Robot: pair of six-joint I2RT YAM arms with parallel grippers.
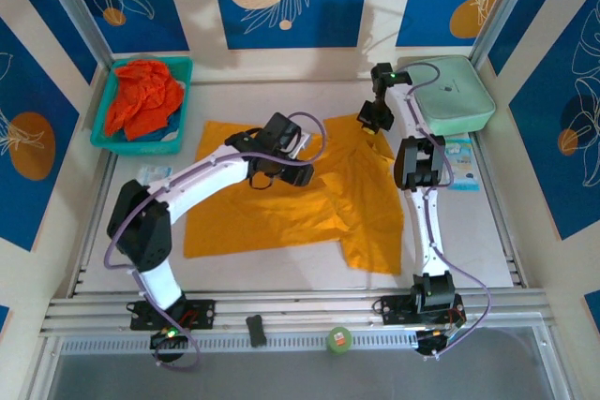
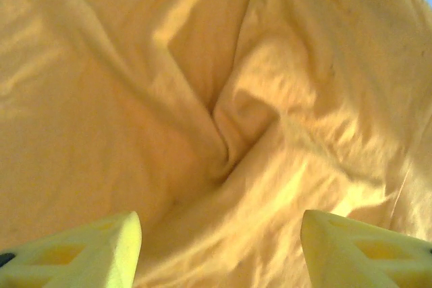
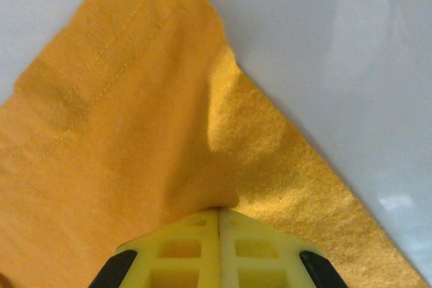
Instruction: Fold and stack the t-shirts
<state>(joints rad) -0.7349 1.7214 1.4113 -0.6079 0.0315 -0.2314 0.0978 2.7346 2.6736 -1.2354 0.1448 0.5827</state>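
Note:
The yellow-orange t-shirt (image 1: pixel 281 203) lies spread and creased across the middle of the table. My left gripper (image 1: pixel 281 142) hovers over its far middle part. In the left wrist view the left gripper (image 2: pixel 221 237) stands open, with wrinkled shirt cloth (image 2: pixel 229 119) below and nothing pinched between the fingers (image 2: pixel 111 247). My right gripper (image 1: pixel 373 119) is at the shirt's far right corner. In the right wrist view the right gripper (image 3: pixel 219 210) is shut on a raised fold of the shirt (image 3: pixel 135 133) near its hemmed edge. The red-orange t-shirt (image 1: pixel 141 96) lies bunched in the basket.
The teal basket (image 1: pixel 178 142) stands at the far left. A mint-green case (image 1: pixel 455 93) sits at the far right, with a blue-white packet (image 1: pixel 459 164) in front of it. A green tape roll (image 1: pixel 338 339) and a small black piece (image 1: pixel 255 330) lie on the near rail.

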